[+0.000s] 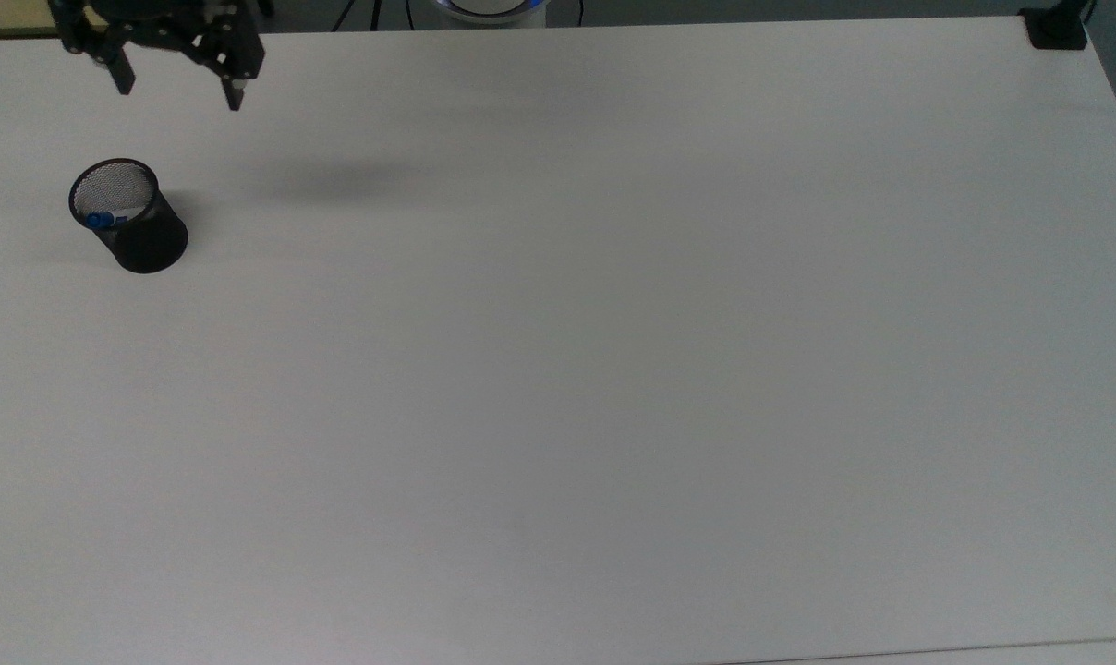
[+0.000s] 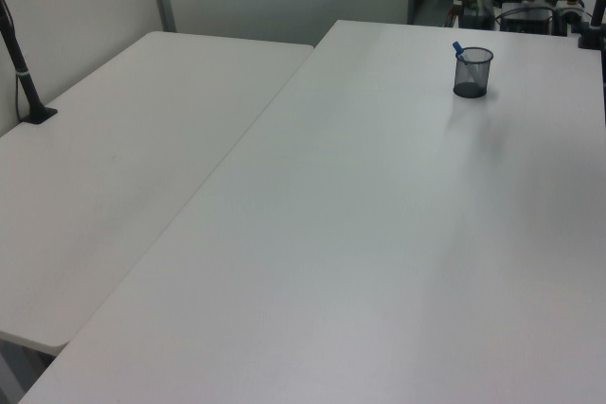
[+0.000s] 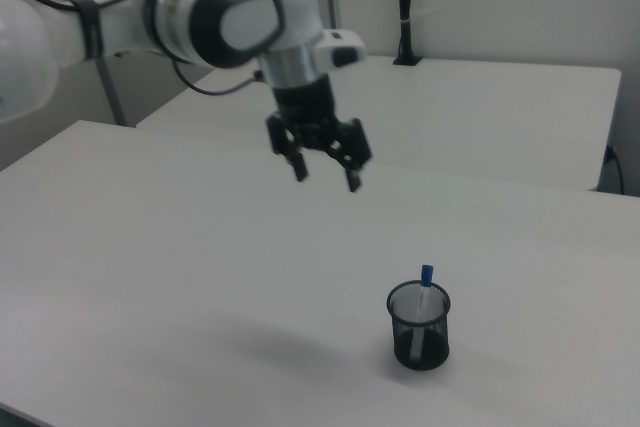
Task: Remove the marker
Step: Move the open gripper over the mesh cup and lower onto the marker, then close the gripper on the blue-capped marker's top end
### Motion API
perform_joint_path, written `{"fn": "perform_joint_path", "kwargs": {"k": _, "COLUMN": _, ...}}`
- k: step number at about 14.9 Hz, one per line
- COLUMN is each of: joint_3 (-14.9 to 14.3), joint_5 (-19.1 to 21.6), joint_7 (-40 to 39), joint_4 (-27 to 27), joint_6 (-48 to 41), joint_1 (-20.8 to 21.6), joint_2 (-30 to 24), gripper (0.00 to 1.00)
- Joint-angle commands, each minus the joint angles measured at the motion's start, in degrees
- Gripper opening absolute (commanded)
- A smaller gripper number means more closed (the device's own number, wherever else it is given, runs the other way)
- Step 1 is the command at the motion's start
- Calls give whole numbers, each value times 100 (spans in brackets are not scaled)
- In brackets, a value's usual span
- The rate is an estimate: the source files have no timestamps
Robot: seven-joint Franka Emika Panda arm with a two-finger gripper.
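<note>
Marker (image 3: 426, 292) stands upright in the mesh cup (image 3: 419, 325) on the bench (image 3: 150, 277), blue tip proud of the rim, so graspable from above. Gripper (image 3: 326, 172) hangs high, fingers apart, empty, well short of it.
</note>
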Motion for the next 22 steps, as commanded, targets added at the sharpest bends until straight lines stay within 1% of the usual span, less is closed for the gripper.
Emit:
{"fn": "perform_joint_path", "kwargs": {"k": 1, "joint_3": -43, "joint_5": 57, "joint_7": -403, "joint_4": -43, "joint_6": 726, "joint_1": -313, "joint_2": 485, "gripper": 100}}
{"fn": "perform_joint_path", "kwargs": {"k": 2, "joint_3": -104, "joint_5": 57, "joint_7": -553, "joint_4": -43, "joint_6": 902, "joint_1": -366, "joint_2": 608, "gripper": 100}}
{"fn": "perform_joint_path", "kwargs": {"k": 5, "joint_3": -140, "joint_5": 31, "joint_7": -809, "joint_4": -43, "joint_6": 1368, "joint_1": -533, "joint_2": 977, "gripper": 92}}
{"fn": "perform_joint_path", "kwargs": {"k": 6, "joint_3": -140, "joint_5": 5, "joint_7": -853, "joint_4": -43, "joint_6": 1518, "joint_1": -586, "joint_2": 1074, "gripper": 87}}
{"fn": "perform_joint_path", "kwargs": {"k": 8, "joint_3": -140, "joint_5": -4, "joint_7": -1028, "joint_4": -43, "joint_6": 1791, "joint_1": -656, "joint_2": 1224, "gripper": 82}}
{"fn": "perform_joint_path", "kwargs": {"k": 9, "joint_3": -140, "joint_5": -4, "joint_7": -1116, "joint_4": -43, "joint_6": 1931, "joint_1": -674, "joint_2": 1294, "gripper": 77}}
{"fn": "perform_joint_path", "kwargs": {"k": 10, "joint_3": -140, "joint_5": -4, "joint_7": -1178, "joint_4": -43, "joint_6": 2124, "joint_1": -726, "joint_2": 1382, "gripper": 71}}
{"fn": "perform_joint_path", "kwargs": {"k": 15, "joint_3": -140, "joint_5": -22, "joint_7": -1310, "joint_4": -69, "joint_6": 2196, "joint_1": -753, "joint_2": 1488, "gripper": 48}}
{"fn": "perform_joint_path", "kwargs": {"k": 20, "joint_3": -184, "joint_5": -22, "joint_7": -1696, "joint_4": -166, "joint_6": 2187, "joint_1": -788, "joint_2": 1488, "gripper": 35}}
{"fn": "perform_joint_path", "kwargs": {"k": 22, "joint_3": -202, "joint_5": -22, "joint_7": -1767, "joint_4": -183, "joint_6": 2187, "joint_1": -788, "joint_2": 1488, "gripper": 27}}
